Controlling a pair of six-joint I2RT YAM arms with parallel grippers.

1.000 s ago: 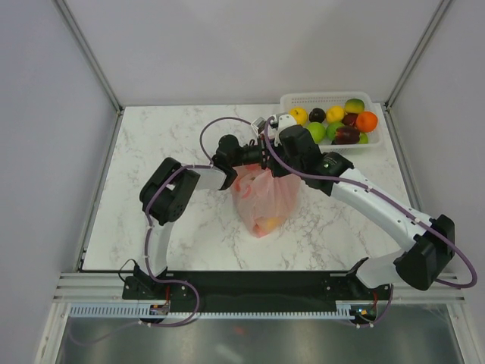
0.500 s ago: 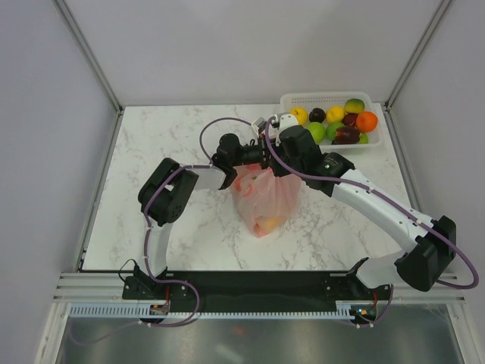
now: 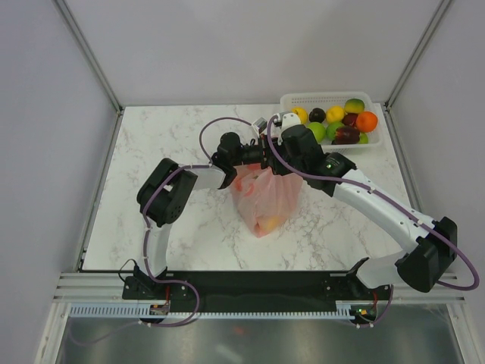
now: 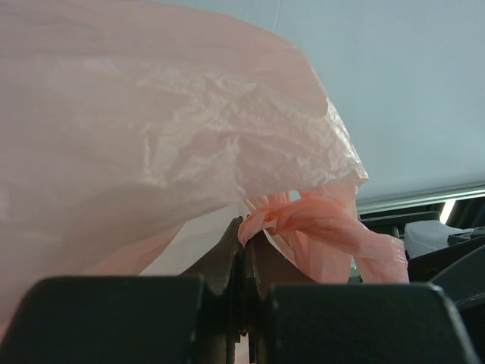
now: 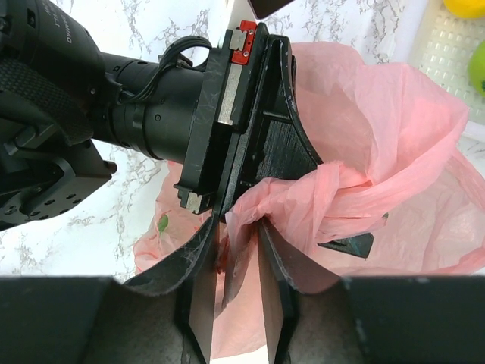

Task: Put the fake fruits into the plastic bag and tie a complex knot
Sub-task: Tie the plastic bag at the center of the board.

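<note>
The pink plastic bag (image 3: 267,199) stands mid-table with fake fruits (image 3: 265,224) showing faintly through its bottom. Both grippers meet at its top. My left gripper (image 4: 246,231) is shut on the tip of a twisted pink handle (image 4: 322,221). My right gripper (image 5: 239,227) stands open, and a fold of that handle (image 5: 303,199) hangs between its fingers (image 5: 276,262), against the left one. The left gripper's black body (image 5: 242,129) lies just beyond. Whether the twist forms a knot, I cannot tell. More fake fruits (image 3: 342,121) lie in a basket.
The white lattice basket (image 3: 303,98) sits at the table's back right corner, close behind the right arm's wrist. Its rim (image 5: 447,53) shows at the top right of the right wrist view. Marble tabletop (image 3: 151,152) lies left of the bag.
My right gripper's jaws have parted from shut, loosening on the pink handle. My left gripper keeps its grip, and both arms have hardly shifted.
</note>
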